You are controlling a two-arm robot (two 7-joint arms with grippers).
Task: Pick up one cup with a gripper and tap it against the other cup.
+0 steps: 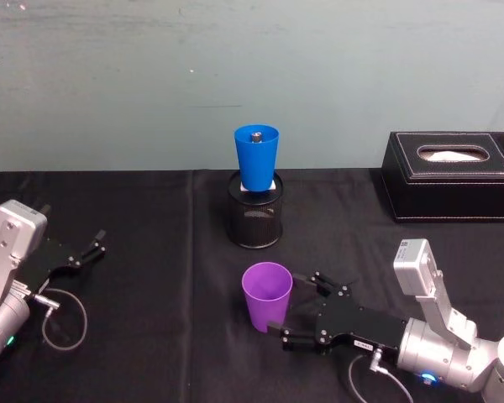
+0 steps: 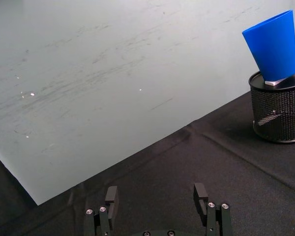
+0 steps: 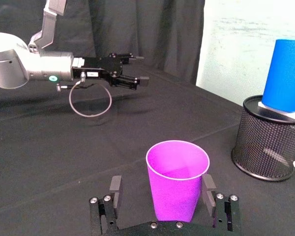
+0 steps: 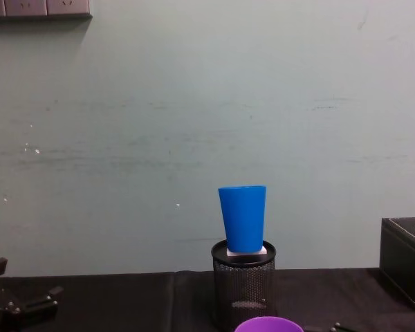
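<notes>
The left gripper (image 1: pixel 99 242) is parked low over the black cloth (image 1: pixel 151 327), its fingers spread wide with nothing between them. The task's things lie well beyond its fingertips.

Toward the middle, the purple cup (image 1: pixel 266 295) stands upright on the cloth, mouth up, between the fingers (image 3: pixel 115 188) of the right gripper (image 1: pixel 283 302). Those fingers are apart and flank the cup low on its wall. One pad sits very near the plastic, and I cannot tell whether it touches. I judge the reach still under way and the grasp not yet made, so closing, lifting, carrying and the tap itself are all left to do.

Ahead of the right fingertips and well apart from them, the blue cup (image 1: pixel 257 158) stands raised on a white piece across the rim of a black mesh pen holder (image 1: pixel 254 222). Its perch looks easy to upset, so the tap should be light.

Far off the right gripper's outer finger sits a black tissue box (image 1: pixel 449 178).

The cloth is matt and slightly creased. Behind it rises a pale green, scuffed wall (image 4: pixel 124 138) with a strip of sockets (image 4: pixel 38 7) high up.
</notes>
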